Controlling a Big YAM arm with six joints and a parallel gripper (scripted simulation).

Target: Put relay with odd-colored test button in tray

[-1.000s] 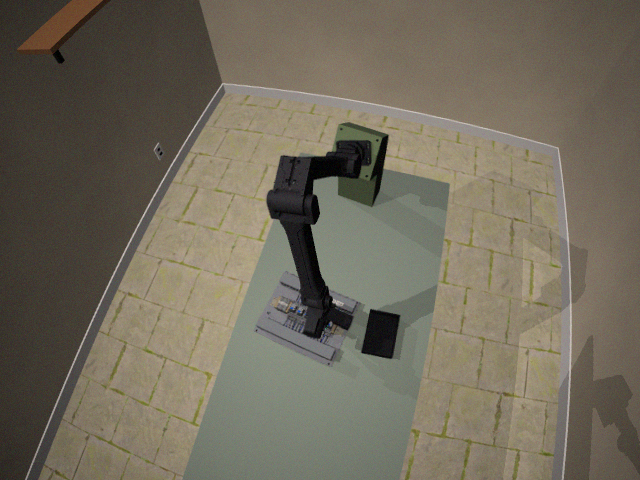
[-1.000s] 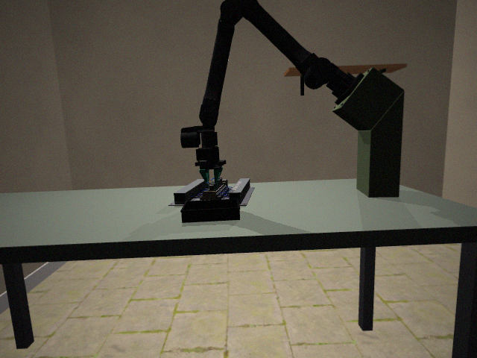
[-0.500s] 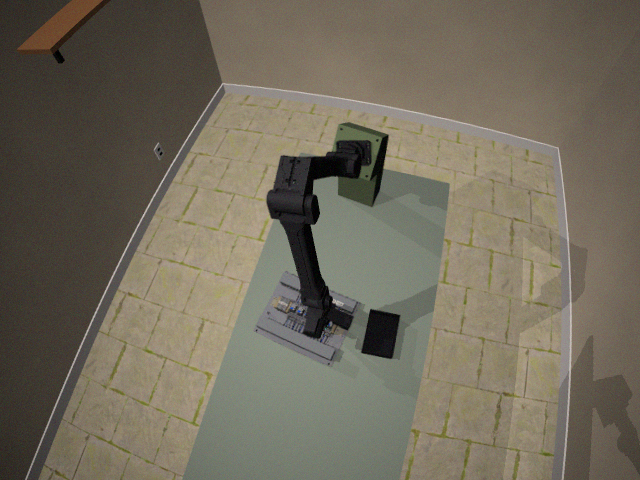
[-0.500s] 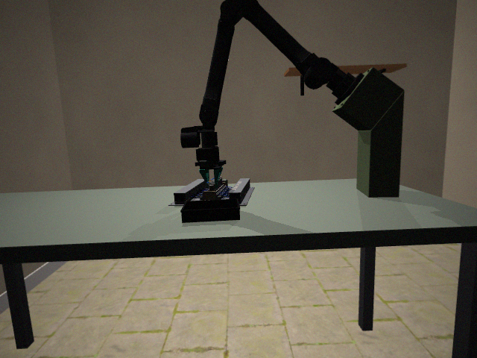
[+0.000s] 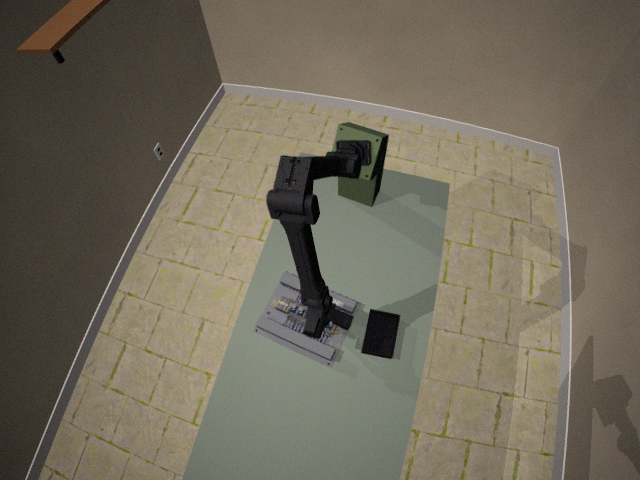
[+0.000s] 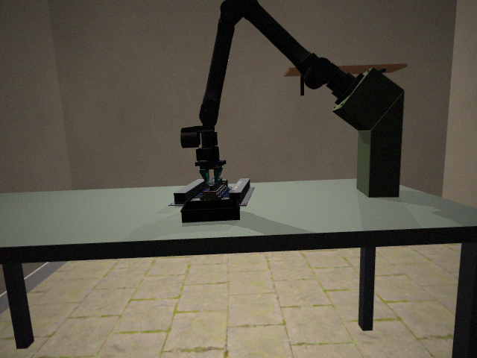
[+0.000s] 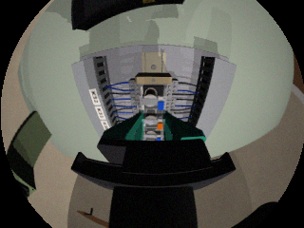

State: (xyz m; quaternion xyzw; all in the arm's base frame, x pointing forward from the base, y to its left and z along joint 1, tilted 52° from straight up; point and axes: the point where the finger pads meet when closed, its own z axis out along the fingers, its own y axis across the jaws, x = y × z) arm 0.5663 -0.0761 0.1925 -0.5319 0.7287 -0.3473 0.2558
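A grey panel [image 5: 305, 322] with a row of relays in sockets lies on the green bench. In the wrist view my gripper [image 7: 153, 113] with green fingers is shut on a relay with an orange test button [image 7: 160, 125]; the relay ahead of it [image 7: 152, 91] shows a blue button. The held relay sits low, at the socket row; whether it is clear of its socket I cannot tell. In the exterior view the gripper [image 6: 211, 180] points straight down over the panel [image 6: 212, 191].
The arm's green pedestal [image 5: 362, 162] stands at the far end of the bench. Black cable ducts [image 7: 203, 83] run along both sides of the relay row. The tray [image 6: 209, 212] sits between the panel and the bench's near edge in the exterior view.
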